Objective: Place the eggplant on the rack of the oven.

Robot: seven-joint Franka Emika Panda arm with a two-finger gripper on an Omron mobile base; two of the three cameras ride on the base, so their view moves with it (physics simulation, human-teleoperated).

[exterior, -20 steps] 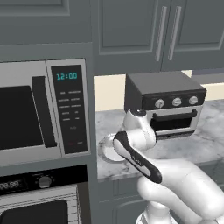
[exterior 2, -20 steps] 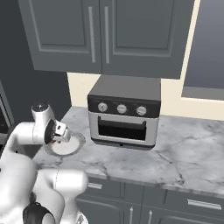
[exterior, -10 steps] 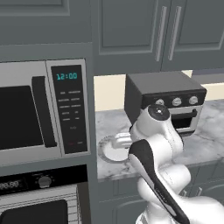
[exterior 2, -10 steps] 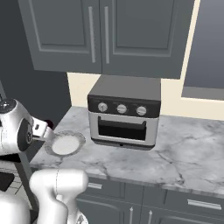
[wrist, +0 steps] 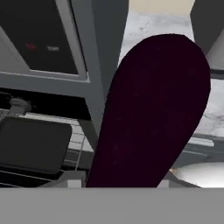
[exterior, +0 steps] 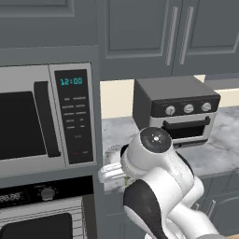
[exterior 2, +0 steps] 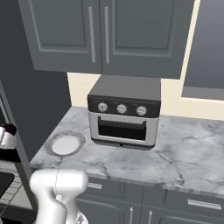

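The dark purple eggplant (wrist: 153, 113) looms large in the hand view, held lengthwise between the fingers of my gripper (exterior: 108, 173), which is shut on it. A sliver of the eggplant (exterior 2: 8, 129) shows at the left edge of the right base view. My hand hangs in front of the counter edge, just right of the oven column. The oven (exterior: 42, 219) sits under the microwave, with a black panel, one round knob (exterior: 46, 193) and a dark window (wrist: 30, 148). Its door looks open and the rack is visible.
The microwave (exterior: 42, 116) with cyan clock digits fills the column above the oven. A white plate (exterior 2: 65, 143) lies on the marble counter (exterior 2: 175, 153), with a black-and-silver toaster oven (exterior 2: 124, 116) to its right. Grey cabinets hang overhead.
The arm has swung left from above the plate, carrying the eggplant past the counter's edge toward the oven column. The plate now lies bare.
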